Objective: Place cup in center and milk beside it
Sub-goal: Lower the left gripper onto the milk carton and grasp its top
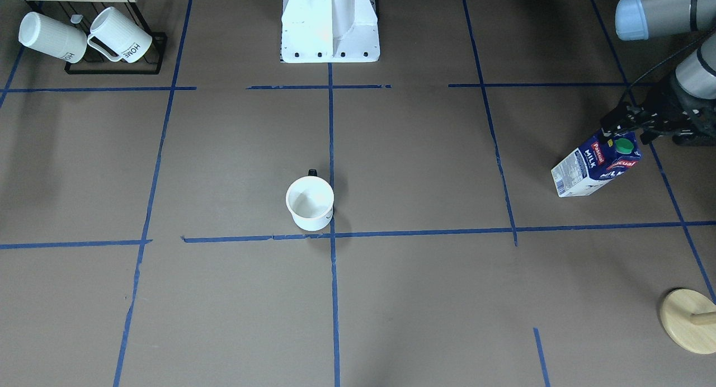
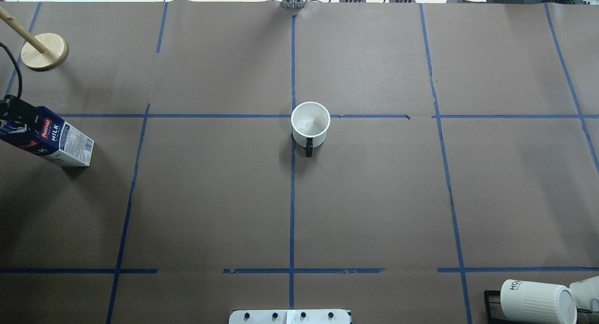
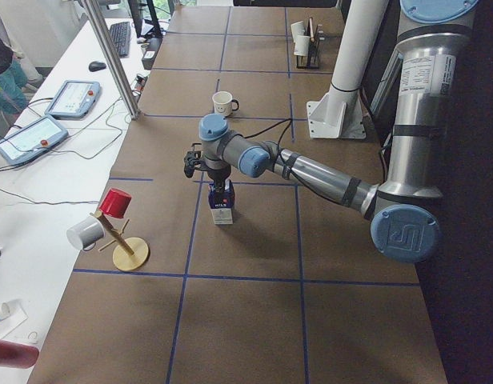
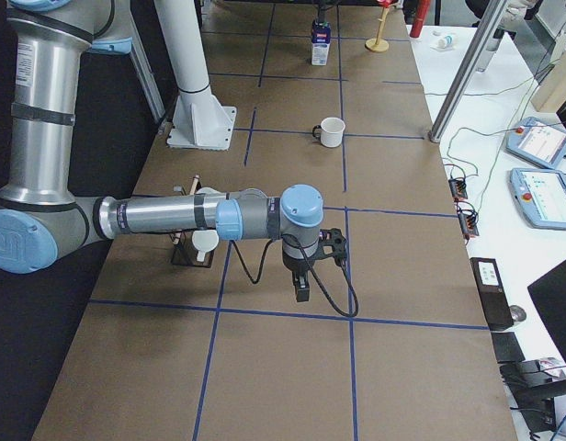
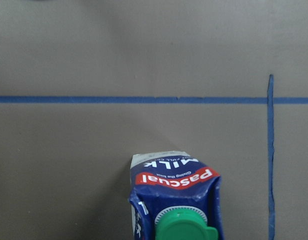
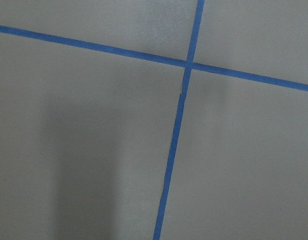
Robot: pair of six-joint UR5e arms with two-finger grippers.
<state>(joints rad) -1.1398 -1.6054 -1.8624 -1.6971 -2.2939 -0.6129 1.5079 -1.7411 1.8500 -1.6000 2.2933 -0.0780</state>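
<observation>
The cup [image 1: 309,202] is a white mug with a black handle. It stands upright by the crossing of blue tape lines at the table's middle, also seen in the overhead view [image 2: 310,122]. The milk [image 1: 593,169] is a dark blue Pascual carton with a green cap. It stands on the table far to my left [image 2: 61,143], and its top fills the bottom of the left wrist view [image 5: 174,195]. My left gripper [image 1: 615,131] sits on the carton's top and is open. My right gripper [image 4: 302,292] hangs low over bare table, and I cannot tell its state.
A black rack [image 1: 112,68] with two ribbed HOME mugs [image 1: 120,36] stands at the near right corner by my base. A wooden peg stand [image 2: 44,52] stands beyond the milk, with a red and a grey cup on it [image 3: 110,216]. The white base [image 1: 330,34] is at centre.
</observation>
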